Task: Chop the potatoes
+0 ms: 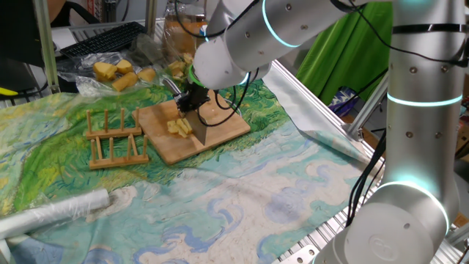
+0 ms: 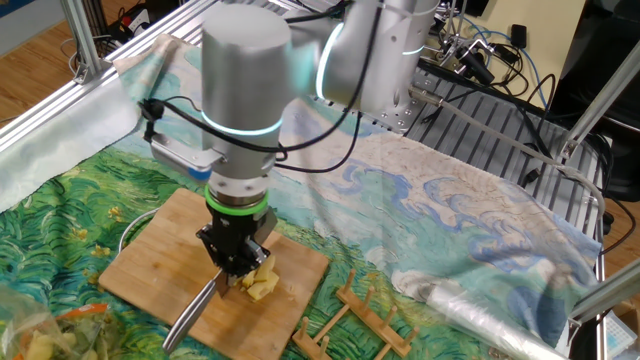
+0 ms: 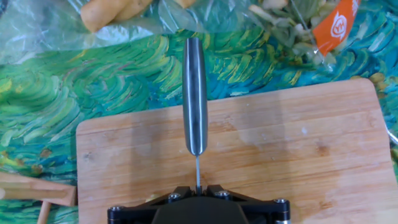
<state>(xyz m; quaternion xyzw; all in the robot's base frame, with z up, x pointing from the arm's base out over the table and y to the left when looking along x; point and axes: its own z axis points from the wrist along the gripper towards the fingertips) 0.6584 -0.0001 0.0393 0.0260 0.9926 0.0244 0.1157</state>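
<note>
The desk (image 1: 242, 213) is draped in a cloth (image 1: 58, 147) printed with swirling green and pale blue brushstrokes, framed by aluminium rails (image 2: 60, 100). A wooden board (image 1: 220, 128) lies on it, and beside that a small wooden rack (image 1: 113, 139). The gripper (image 2: 240, 270) points down over the board, clenched on a knife (image 3: 194, 93) whose steel handle juts out past the board's edge. The potatoes (image 1: 178, 127), cut pale-yellow pieces, sit on the board right at the blade. Bags of vegetables (image 1: 117, 73) lie beyond.
</note>
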